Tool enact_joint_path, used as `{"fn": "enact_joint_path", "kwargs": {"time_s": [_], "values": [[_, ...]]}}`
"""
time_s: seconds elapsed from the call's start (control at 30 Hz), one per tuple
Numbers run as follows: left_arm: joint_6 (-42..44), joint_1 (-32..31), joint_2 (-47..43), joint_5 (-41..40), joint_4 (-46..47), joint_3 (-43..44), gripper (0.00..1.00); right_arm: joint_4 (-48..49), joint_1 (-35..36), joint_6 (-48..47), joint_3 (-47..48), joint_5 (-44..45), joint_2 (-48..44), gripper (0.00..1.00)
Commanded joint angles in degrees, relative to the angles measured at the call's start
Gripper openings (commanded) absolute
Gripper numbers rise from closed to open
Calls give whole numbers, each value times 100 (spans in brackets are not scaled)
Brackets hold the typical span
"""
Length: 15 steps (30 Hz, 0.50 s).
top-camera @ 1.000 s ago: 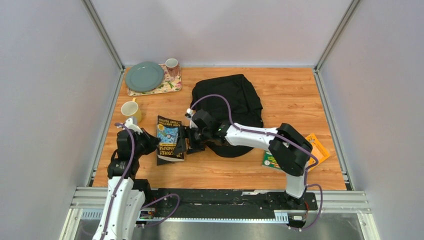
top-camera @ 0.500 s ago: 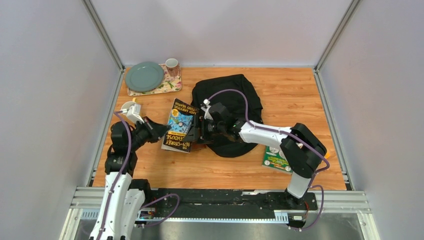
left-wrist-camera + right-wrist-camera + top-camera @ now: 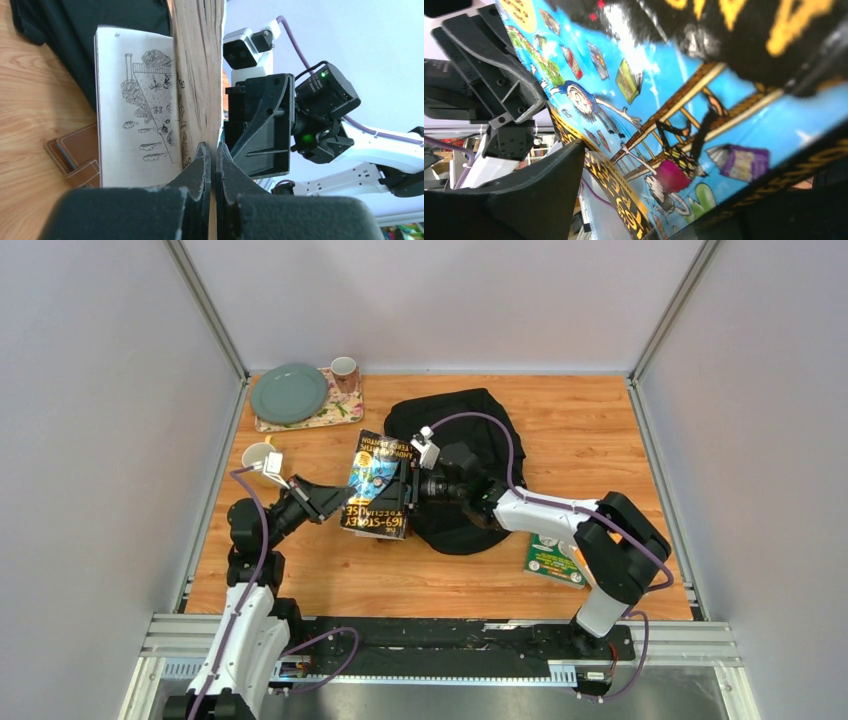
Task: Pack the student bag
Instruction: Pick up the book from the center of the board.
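Observation:
The black student bag (image 3: 470, 435) lies flat at the centre back of the table. A book with a blue and black cover (image 3: 378, 485) is held up off the table just left of the bag, between both grippers. My right gripper (image 3: 408, 490) is shut on the book's right edge; in the right wrist view the cover (image 3: 664, 100) fills the frame beside my left finger (image 3: 524, 200). My left gripper (image 3: 335, 502) is shut on the book's left edge, with the cover pinched between its fingertips (image 3: 202, 165). A page with a drawing (image 3: 135, 100) hangs open.
A brown wallet (image 3: 75, 155) lies on the table under the book. A green book and an orange book (image 3: 550, 558) lie at the front right. A yellow mug (image 3: 258, 458) stands at the left. A grey plate (image 3: 289, 392) and a pink mug (image 3: 344, 370) sit on a floral mat at the back left.
The book has been lifted and carried back and right toward the bag by my right gripper. My left gripper has followed it and closed on its left edge.

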Motion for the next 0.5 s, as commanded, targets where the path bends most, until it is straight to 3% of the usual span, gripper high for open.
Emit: {"fn": "enact_joint_path", "kwargs": {"time_s": [0.0, 0.07, 0.17, 0.2, 0.23, 0.3, 0.33, 0.47], "values": [[-691, -27, -9, 379, 1409, -76, 0, 929, -26, 149, -30, -140, -345, 60], [-569, -27, -35, 387, 1304, -111, 0, 894, -35, 114, -65, -96, -424, 48], [-227, -27, -62, 396, 883, -59, 2, 736, -26, -18, -83, -17, -583, 23], [-78, -27, -79, 387, 507, -23, 14, 701, -26, -44, -92, 0, -670, 7], [272, -27, -97, 344, 260, 73, 28, 596, -26, -132, -118, 9, -714, 2], [634, -27, -132, 238, -432, 170, 65, 507, -26, -185, -127, 9, -829, 0], [888, -27, -158, 125, -585, 205, 74, 464, -26, -220, -153, 18, -968, 0], [970, -27, -80, 97, -605, 179, 75, 323, -26, -369, -276, -87, -1382, 0]]}}
